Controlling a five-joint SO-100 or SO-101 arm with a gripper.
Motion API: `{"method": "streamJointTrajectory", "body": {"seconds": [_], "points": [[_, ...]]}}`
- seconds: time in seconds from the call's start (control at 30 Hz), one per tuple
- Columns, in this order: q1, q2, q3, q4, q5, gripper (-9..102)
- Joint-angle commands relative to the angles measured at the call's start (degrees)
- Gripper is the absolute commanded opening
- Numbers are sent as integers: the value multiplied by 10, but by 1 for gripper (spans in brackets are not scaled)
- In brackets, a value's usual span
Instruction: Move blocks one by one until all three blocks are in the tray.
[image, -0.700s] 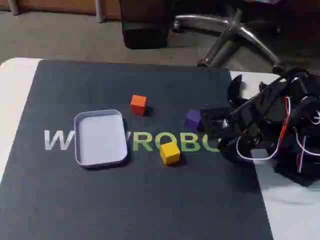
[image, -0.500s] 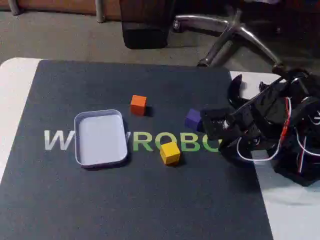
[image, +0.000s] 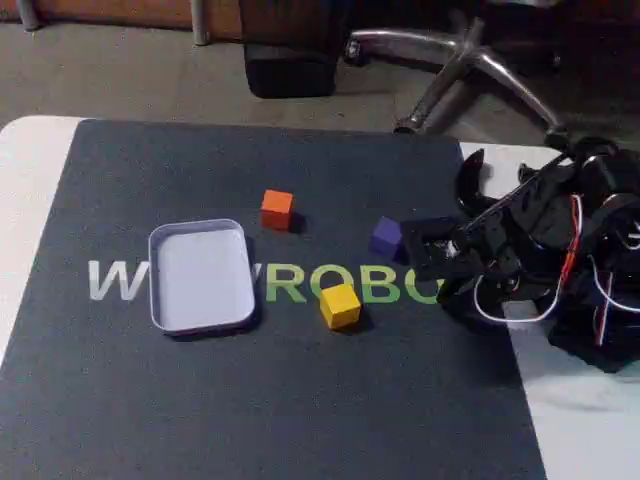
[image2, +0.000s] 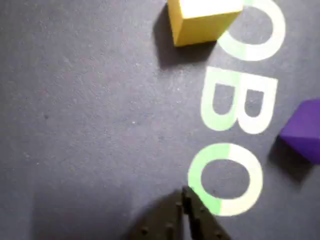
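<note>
Three blocks on mat, outside tray (image: 200, 318): orange block (image: 276, 209), yellow block (image: 340, 305), purple block (image: 386, 236). Probably light, rigid, matte; best gripped across opposite flat faces. Gripper (image2: 184, 200) fingers together, holding nothing.

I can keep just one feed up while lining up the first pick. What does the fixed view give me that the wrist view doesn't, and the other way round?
The fixed view alone gives the tray, with nothing in it, the orange block, the arm and the floor behind the table. The wrist view alone gives the end effector close up, its tips together low over the mat's lettering. Both give the yellow block, the purple block and the dark mat.
</note>
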Motion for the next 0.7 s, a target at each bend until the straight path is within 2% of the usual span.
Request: {"method": "streamJointTrajectory", "body": {"seconds": [0.0, 0.2, 0.43, 0.6, 0.67], "points": [[4, 1, -2, 8, -2, -8], [56, 1, -2, 10, -23, -8], [58, 1, -2, 7, -19, -8], [62, 1, -2, -65, 4, -8], [81, 1, -2, -72, -16, -8]]}}
